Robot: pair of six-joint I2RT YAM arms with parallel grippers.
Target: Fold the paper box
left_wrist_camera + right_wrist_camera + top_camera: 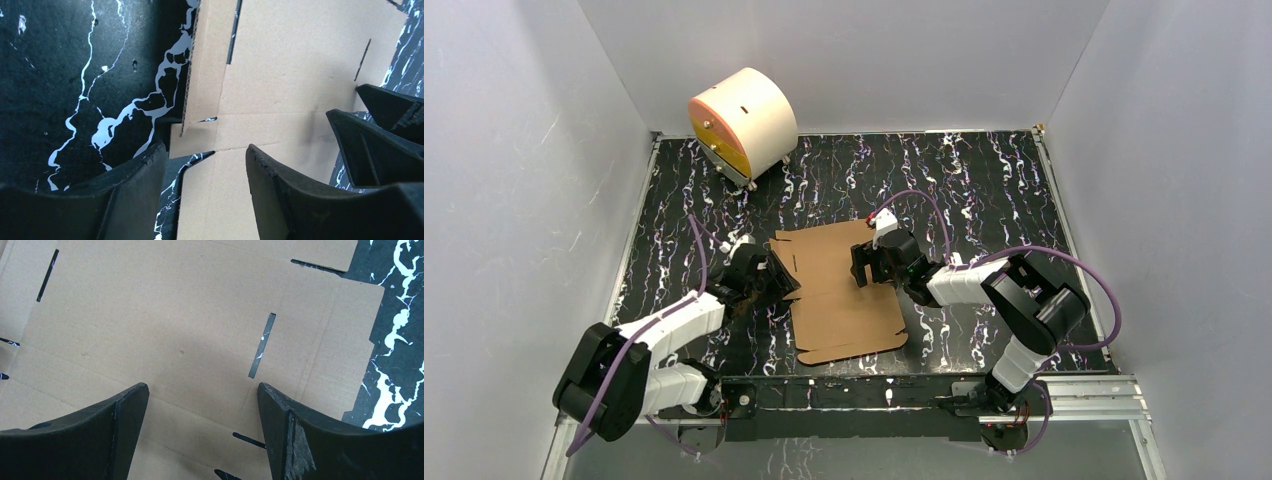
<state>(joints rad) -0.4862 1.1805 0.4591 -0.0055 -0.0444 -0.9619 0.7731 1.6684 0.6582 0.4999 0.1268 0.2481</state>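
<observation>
The paper box is a brown die-cut cardboard sheet lying mostly flat in the middle of the black marbled table. My left gripper is at the sheet's left edge, open. In the left wrist view that gripper straddles the edge of the paper box, and a narrow side flap stands raised with its corrugated edge showing. My right gripper hovers over the sheet's upper right part. In the right wrist view this gripper is open above the paper box, beside a slot.
A cream cylinder with an orange face stands at the back left corner. White walls close in the table on three sides. A metal rail with the arm bases runs along the near edge.
</observation>
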